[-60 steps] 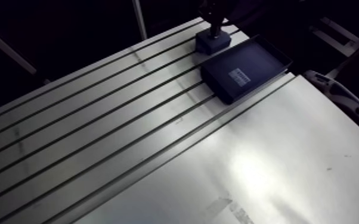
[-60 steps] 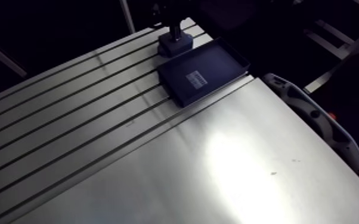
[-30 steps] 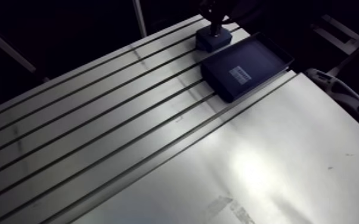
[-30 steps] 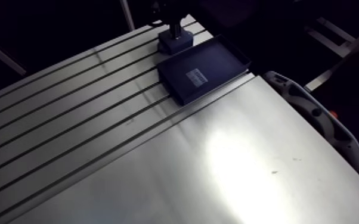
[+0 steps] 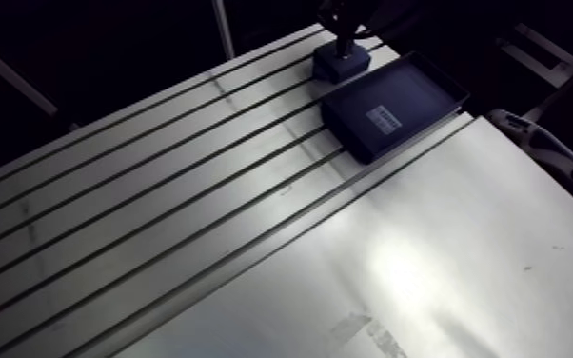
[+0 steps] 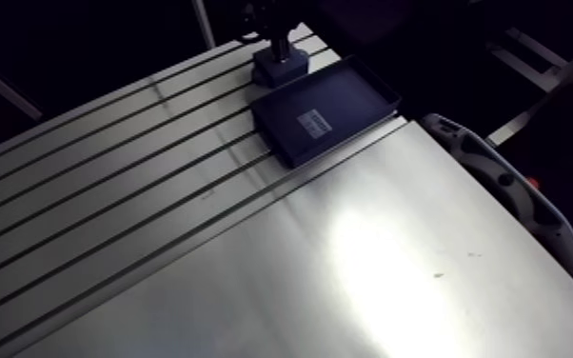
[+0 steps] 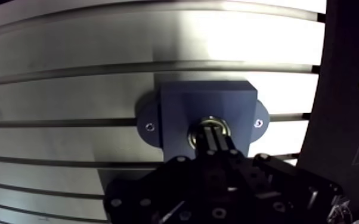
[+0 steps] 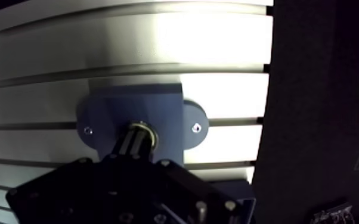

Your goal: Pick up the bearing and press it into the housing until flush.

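- At the arm's tip, the gripper (image 7: 213, 138) points straight down onto the housing (image 7: 182, 104); its two fingers (image 7: 206, 142) are pressed together, with only a thin dark line between them; nothing is pinched between them.
- The fingertips end at the middle of the bearing (image 7: 192, 133); the wrist view does not show whether they bear on it or only reach it.
- The bearing is a bright metal ring in the bore at the centre of the housing's top face; only its rim shows around the fingers; I cannot tell whether it sits flush.
- The housing is a blue block with a rounded ear (image 7: 147, 116) on each of two opposite sides; each ear carries a small screw (image 7: 258, 123); the block rests flat on the table (image 5: 157, 190), across its slots (image 5: 205, 162).
- Just beside the housing lies a dark blue tray (image 5: 424, 90), shallow with a raised rim; a white label (image 5: 383, 118) sits on its floor; no parts show in it.
- In the arm view housing and tray stand at the table's far end; the slots run the table's length; a smooth plate (image 5: 443, 267) beside them catches a bright glare.
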You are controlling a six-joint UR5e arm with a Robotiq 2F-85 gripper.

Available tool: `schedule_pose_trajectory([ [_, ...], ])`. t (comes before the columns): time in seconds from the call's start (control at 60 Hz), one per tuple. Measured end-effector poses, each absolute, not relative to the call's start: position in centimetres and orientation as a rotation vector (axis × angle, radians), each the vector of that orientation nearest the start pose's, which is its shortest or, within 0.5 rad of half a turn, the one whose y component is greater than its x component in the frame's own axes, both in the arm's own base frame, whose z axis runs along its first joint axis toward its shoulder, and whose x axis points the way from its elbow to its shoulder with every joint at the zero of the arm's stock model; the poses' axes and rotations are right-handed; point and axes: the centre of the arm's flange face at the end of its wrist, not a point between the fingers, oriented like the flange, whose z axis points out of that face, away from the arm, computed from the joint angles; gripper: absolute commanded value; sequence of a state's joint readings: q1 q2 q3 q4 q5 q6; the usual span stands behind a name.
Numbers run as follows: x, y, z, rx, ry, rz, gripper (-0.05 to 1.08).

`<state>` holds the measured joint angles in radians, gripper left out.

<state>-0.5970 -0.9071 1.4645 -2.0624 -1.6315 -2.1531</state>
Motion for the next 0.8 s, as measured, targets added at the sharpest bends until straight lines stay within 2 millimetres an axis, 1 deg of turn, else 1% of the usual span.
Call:
schedule_pose_trajectory([
  [0.583,-63.79,28.07,18.12,0.012,3.047,0.018,1.08],
  [0.8,-63.82,28.08,18.56,0.013,3.054,0.022,1.08],
])
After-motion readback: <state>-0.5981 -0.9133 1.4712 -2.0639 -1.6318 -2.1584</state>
